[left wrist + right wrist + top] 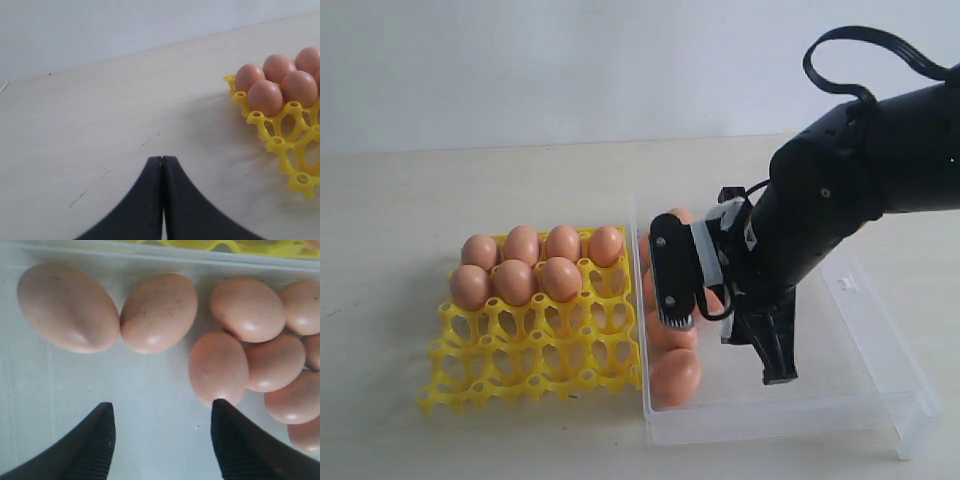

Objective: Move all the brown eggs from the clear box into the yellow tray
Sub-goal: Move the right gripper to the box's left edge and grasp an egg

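The right gripper (pixel 162 412) is being held wide and empty over smooth, matte brown eggs (pixel 218 367) crowding the wall of the clear box (pixel 850 350) beside the yellow tray (pixel 535 350), whose lattice cups are cradling seven more. The left gripper (pixel 162 160) is being held with its jaws pressed together.

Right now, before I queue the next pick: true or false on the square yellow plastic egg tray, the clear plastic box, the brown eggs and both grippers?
1. The square yellow plastic egg tray holds seven brown eggs. True.
2. The right gripper is shut on an egg. False: its jaws stand open with nothing between them.
3. The left gripper is shut and holds nothing. True.
4. The clear plastic box is empty. False: several brown eggs lie in it, along the wall beside the tray.
5. Every cup of the tray is filled. False: the far row is full, the next row has three, and the rest are open.
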`<control>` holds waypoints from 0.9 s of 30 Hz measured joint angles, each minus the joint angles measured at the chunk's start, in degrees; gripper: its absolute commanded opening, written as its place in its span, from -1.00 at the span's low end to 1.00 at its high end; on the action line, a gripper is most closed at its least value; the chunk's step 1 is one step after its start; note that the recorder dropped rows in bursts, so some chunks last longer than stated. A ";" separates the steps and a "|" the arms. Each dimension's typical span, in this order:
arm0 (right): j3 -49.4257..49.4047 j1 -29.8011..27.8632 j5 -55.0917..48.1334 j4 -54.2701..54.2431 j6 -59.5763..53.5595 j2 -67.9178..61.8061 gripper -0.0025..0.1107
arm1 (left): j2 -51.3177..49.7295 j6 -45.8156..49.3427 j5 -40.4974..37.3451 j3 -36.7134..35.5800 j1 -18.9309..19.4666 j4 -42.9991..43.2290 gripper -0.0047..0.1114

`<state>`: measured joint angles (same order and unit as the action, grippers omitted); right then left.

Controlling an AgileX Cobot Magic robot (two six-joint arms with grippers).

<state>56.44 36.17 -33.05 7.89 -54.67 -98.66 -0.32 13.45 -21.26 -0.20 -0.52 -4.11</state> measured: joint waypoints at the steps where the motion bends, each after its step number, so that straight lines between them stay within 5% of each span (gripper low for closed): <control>1: -0.64 -0.09 0.60 0.00 -1.50 -0.22 0.03 | 0.00 0.00 0.00 0.00 0.00 0.00 -0.92; 11: -1.66 -0.42 11.26 -0.25 -5.40 -2.07 0.03 | 0.00 0.00 0.00 0.00 0.00 0.00 -0.92; 27: 4.88 -2.26 11.87 -0.37 -5.60 -11.99 0.03 | 0.00 0.00 0.00 0.00 0.00 0.00 -0.92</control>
<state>61.32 33.91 -21.18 7.52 -60.27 -110.65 -0.32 13.45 -21.26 -0.20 -0.52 -4.11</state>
